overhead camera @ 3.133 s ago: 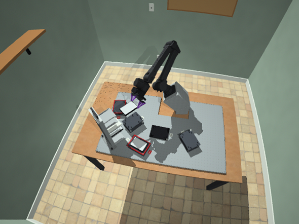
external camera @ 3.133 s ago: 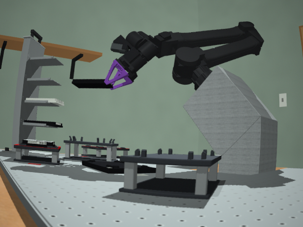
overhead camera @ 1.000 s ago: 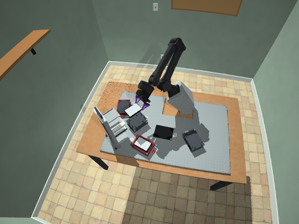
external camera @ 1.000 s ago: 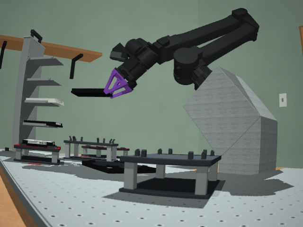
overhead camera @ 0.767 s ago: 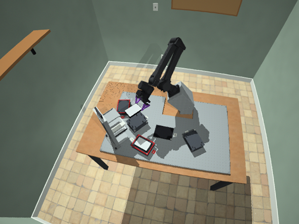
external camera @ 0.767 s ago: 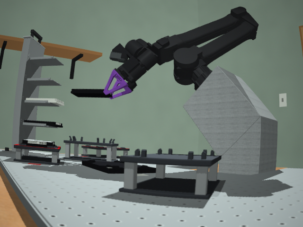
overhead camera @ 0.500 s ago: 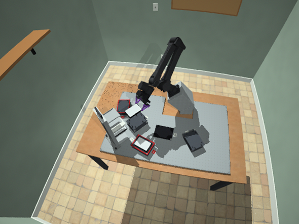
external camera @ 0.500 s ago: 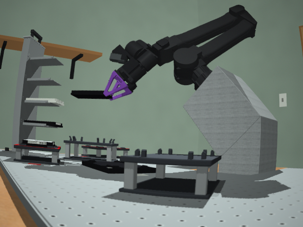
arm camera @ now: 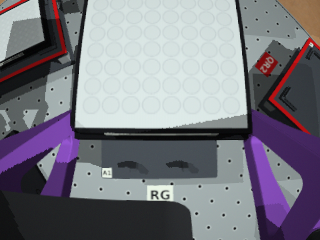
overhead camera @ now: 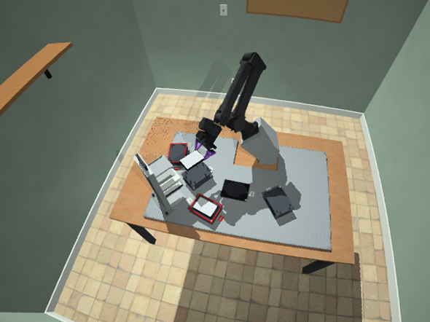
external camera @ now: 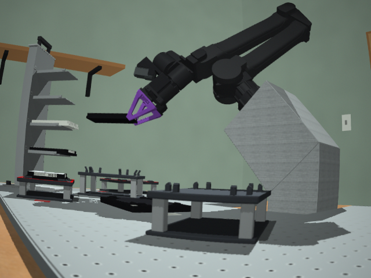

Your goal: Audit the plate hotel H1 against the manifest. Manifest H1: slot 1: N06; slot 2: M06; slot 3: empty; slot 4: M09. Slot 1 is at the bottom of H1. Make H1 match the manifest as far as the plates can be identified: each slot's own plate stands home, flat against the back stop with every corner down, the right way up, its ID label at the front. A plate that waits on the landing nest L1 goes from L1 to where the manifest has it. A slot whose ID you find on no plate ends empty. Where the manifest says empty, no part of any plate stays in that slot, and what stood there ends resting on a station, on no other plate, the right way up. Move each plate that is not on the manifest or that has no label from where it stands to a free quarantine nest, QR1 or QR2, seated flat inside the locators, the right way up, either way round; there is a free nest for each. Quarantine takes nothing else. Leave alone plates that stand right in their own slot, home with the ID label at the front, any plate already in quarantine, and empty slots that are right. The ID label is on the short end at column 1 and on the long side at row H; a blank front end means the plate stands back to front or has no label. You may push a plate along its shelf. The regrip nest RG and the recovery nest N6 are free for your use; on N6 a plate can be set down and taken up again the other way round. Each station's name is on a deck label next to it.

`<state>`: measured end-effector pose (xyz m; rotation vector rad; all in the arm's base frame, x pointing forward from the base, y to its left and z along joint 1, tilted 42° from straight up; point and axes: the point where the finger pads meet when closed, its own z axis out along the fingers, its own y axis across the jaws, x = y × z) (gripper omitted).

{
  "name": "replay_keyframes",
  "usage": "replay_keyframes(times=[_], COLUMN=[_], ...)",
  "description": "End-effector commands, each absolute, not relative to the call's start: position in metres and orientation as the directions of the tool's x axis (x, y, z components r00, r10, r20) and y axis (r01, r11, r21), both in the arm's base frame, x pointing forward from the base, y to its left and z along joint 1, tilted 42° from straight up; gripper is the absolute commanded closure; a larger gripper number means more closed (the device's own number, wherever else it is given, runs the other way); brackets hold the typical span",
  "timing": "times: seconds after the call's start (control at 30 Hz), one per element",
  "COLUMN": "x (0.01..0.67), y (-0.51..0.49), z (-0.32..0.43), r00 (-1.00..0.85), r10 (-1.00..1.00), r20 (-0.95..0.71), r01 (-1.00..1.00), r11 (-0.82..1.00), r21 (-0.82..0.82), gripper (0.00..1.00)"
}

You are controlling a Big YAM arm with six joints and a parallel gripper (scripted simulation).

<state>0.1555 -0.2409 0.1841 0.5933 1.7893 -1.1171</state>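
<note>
Arm reaches out from its grey pedestal (external camera: 287,155), purple fingers (external camera: 143,111) spread wide and clamped on the short end of a white-topped plate (overhead camera: 191,159), carried level in the air, well above the table (external camera: 209,263). In the wrist view the plate (arm camera: 160,47) hangs over a deck label reading RG (arm camera: 160,194), with red-framed nests off to either side. Plate hotel H1 (external camera: 27,119) stands at the far left: a white plate (external camera: 57,123) on one shelf, a dark plate (external camera: 57,150) on the shelf below, upper two shelves bare. A red-trimmed nest (external camera: 44,180) in front of the hotel carries a labelled plate; label too small to read for certain.
</note>
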Motion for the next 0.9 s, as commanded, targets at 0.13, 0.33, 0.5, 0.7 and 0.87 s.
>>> replay_keyframes(times=[0.13,0.33,0.5,0.7,0.87], x=[0.157,0.156,0.154,0.156,0.156], y=[-0.242,-0.245,-0.247,-0.248,-0.250], z=[0.185,0.182,0.180,0.178,0.176], r00=[-0.465,-0.467,-0.468,-0.468,-0.468], r10=[-0.088,-0.083,-0.081,-0.083,-0.083], r20=[-0.881,-0.880,-0.880,-0.880,-0.880], r01=[0.760,0.762,0.764,0.762,0.762], r11=[0.471,0.467,0.463,0.467,0.467], r21=[-0.448,-0.449,-0.449,-0.449,-0.449], gripper=[0.14,0.14,0.14,0.14,0.14])
